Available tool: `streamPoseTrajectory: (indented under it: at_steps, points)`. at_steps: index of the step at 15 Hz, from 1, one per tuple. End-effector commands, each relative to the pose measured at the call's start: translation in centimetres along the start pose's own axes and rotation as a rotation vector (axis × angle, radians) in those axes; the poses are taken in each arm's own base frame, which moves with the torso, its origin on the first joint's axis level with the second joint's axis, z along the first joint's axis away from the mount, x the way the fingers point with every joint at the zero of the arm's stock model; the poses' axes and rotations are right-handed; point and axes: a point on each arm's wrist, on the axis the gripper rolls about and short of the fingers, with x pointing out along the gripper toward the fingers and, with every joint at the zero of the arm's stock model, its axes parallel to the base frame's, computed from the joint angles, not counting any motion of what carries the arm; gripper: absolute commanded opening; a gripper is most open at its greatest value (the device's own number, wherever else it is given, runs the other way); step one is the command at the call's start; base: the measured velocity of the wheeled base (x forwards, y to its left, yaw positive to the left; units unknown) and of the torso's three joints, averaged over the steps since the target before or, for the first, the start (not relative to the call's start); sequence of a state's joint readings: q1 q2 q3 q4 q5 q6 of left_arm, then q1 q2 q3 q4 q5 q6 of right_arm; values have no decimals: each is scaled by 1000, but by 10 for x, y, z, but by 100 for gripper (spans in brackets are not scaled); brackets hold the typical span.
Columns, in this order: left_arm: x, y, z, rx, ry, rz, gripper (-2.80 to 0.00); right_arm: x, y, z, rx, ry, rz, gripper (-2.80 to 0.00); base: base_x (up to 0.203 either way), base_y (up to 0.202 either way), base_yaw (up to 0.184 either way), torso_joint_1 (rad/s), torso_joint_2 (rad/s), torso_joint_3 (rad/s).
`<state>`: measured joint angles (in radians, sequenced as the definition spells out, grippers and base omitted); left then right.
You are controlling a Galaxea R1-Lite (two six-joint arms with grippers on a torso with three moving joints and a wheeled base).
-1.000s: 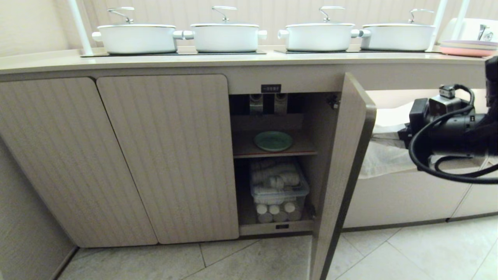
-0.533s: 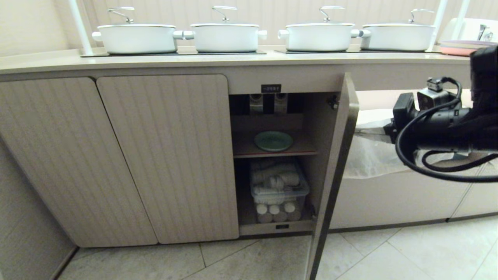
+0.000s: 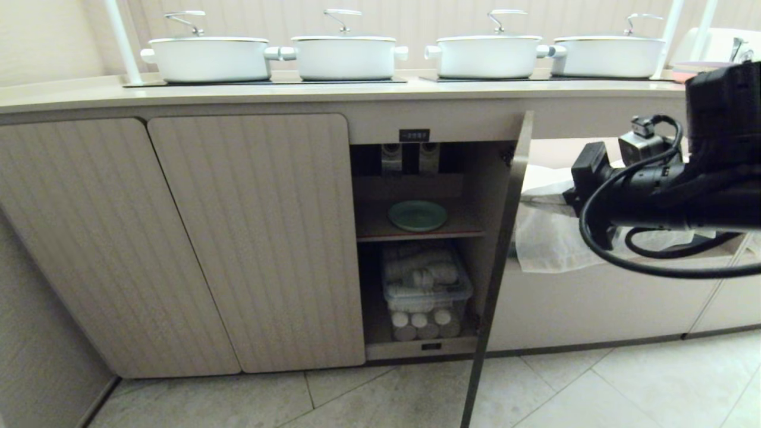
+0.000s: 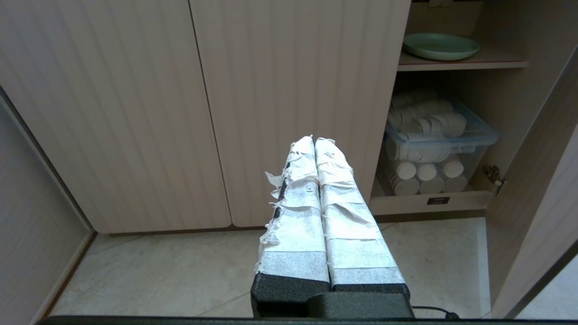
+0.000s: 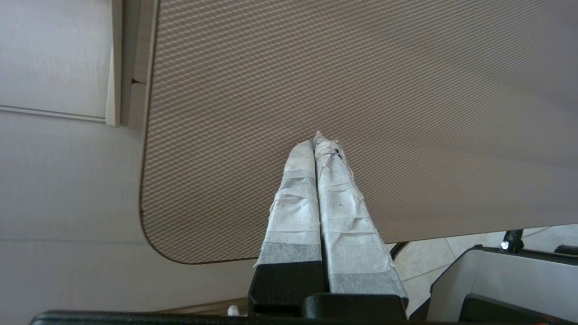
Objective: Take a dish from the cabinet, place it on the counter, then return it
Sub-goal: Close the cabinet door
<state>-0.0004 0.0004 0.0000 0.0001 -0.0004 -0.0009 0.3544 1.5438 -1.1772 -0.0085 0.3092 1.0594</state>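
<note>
**Right claw pressed together at the open cabinet door, dish on the shelf inside**

The right gripper [image 5: 316,140] has its two taped fingers [image 5: 293,189] pressed together with nothing between them. Its tips point at the outer ribbed face of the open door [image 5: 361,90], very close to it; I cannot tell if they touch. In the head view the right arm [image 3: 654,190] comes in from the right side, and the door [image 3: 505,238] stands almost edge-on just beyond the claw.

The cabinet [image 3: 416,178] is open on the far side of that door from the right claw. The dish [image 3: 418,214], mint-green, lies flat on the wooden shelf [image 3: 380,229] inside, well apart from the right claw. Under the shelf is a clear plastic box [image 3: 428,291] with white rolls.

The counter [image 3: 357,89] runs above the claw, with four white pots [image 3: 208,56] on black glass panels. Behind the right arm a white plastic bag [image 3: 547,238] hangs in a niche.

The left gripper [image 4: 316,142] is also closed and empty, its taped fingers [image 4: 298,203] together. It hangs over the floor [image 4: 158,271] before the closed doors [image 4: 293,90]; the dish [image 4: 440,46] is ahead of it, to one side
</note>
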Motion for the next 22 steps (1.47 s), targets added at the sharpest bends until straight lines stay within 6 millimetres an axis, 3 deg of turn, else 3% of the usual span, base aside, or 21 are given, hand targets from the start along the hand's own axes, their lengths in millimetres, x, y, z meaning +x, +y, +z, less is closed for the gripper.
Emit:
streamPoseTrajectory:
  at_steps: [1,6,17,22]
  points:
    - [0,0,0,0,0,0,-280,5,1,-4,-1,5,-3,-280,0,0,0,0,0,0]
    - [0,0,0,-1,0,0,-280,30,0,-9,-22,-41,-29,-280,0,0,0,0,0,0]
    - [0,0,0,0,0,-1,-280,54,-3,-11,-154,-91,-93,-280,0,0,0,0,0,0]
    - [0,0,0,1,0,0,-280,81,4,-16,-202,-153,-115,-280,0,0,0,0,0,0]
